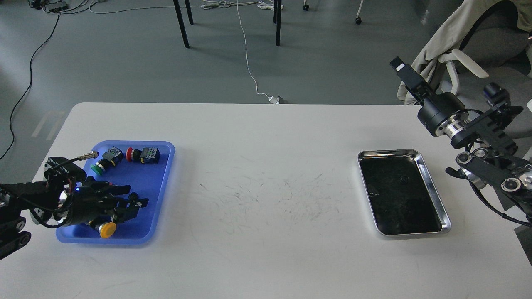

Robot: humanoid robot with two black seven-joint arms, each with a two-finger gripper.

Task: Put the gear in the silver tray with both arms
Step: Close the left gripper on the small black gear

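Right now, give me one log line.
left gripper: over blue tray, jaws unclear | right gripper: raised | silver tray: empty

On the table (pixel 266 249), a plastic tray (pixel 160 187) is set at the left and the silver tray (pixel 432 189) at the right, well apart. Four push-buttons are held in the plastic tray: two (pixel 143 154) (pixel 104 162) at its far end, one (pixel 104 229) near. The left gripper (pixel 135 204) is placed over that tray's near part. The right gripper (pixel 405 74) is raised beyond the table's far right corner.

Lab: floor cables (pixel 249 62), worktable (pixel 266 207)
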